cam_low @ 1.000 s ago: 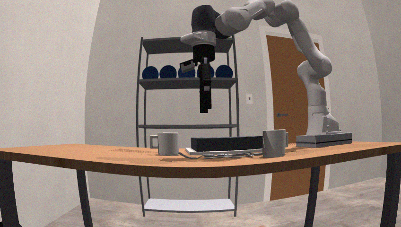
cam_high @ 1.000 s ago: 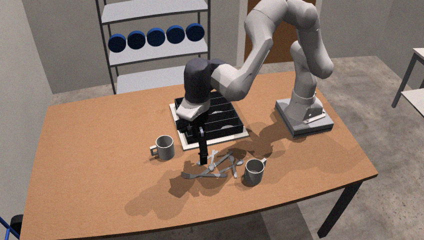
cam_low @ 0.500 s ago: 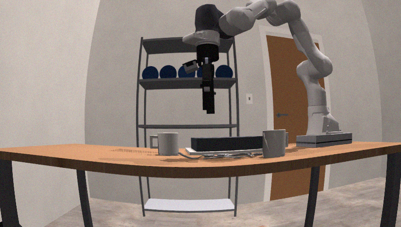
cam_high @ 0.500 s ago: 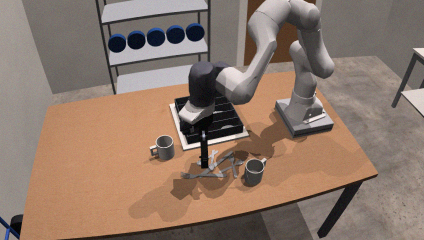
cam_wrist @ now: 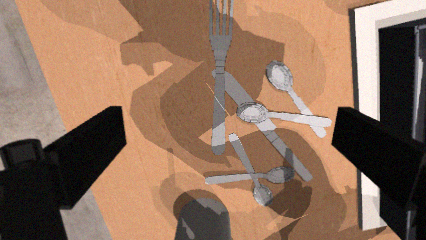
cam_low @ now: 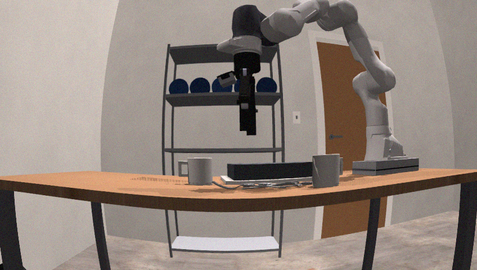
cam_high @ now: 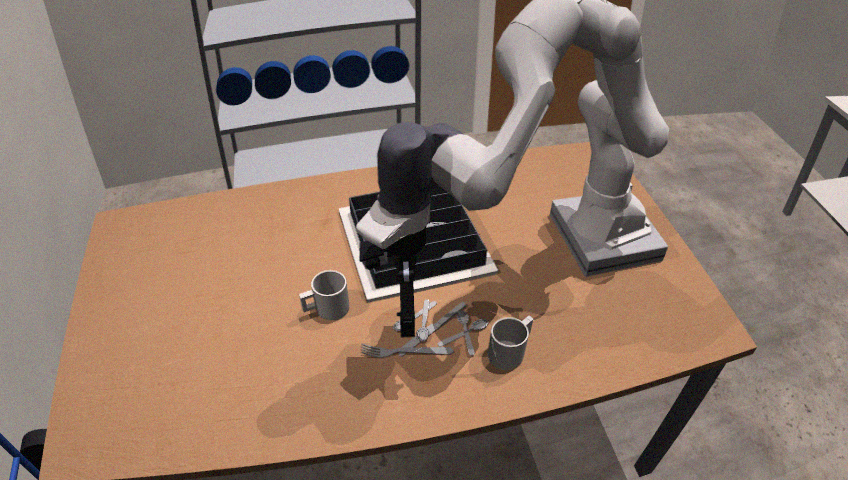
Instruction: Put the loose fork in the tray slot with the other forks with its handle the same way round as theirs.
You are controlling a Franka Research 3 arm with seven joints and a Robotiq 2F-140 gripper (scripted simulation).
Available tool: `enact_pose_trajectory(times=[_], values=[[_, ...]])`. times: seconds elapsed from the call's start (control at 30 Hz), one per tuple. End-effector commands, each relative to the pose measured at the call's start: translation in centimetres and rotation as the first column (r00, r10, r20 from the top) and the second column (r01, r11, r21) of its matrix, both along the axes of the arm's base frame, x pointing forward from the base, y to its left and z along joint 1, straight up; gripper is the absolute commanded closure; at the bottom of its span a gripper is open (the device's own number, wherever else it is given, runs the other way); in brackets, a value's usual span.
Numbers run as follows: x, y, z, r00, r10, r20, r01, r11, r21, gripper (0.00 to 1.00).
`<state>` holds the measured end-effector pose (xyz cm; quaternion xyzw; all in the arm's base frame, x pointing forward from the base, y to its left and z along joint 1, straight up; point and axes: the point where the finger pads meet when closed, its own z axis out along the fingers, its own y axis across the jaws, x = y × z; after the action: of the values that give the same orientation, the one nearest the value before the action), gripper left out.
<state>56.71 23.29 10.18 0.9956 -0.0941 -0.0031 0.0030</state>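
Fork is lying flat on the counter in the loose cutlery pile, a knife crossing its handle. Hand is hanging fully open, holding nothing, above the pile. Beyond the pile, the tray is sitting.

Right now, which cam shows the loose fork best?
Wrist view. The fork lies flat in full outline, tines clear, a knife across its handle, between the open gripper fingers. Top view shows it small in the pile. Exterior view sees the cutlery edge-on; fork indistinct.
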Motion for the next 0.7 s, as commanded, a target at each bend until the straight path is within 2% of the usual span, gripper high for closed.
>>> enact_pose_trajectory(times=[0.0,0.47,0.53,0.67], values=[[0.0,0.0,0.1,1.000,-0.016,0.002,0.016,1.000,0.001,0.00],[0.0,0.0,0.0,1.000,-0.016,0.002,0.016,1.000,0.001,0.00],[-0.5,0.2,-0.9,1.000,-0.015,0.002,0.015,1.000,0.001,0.00],[-2.4,0.7,-4.1,1.000,-0.010,0.001,0.010,1.000,0.003,0.00]])
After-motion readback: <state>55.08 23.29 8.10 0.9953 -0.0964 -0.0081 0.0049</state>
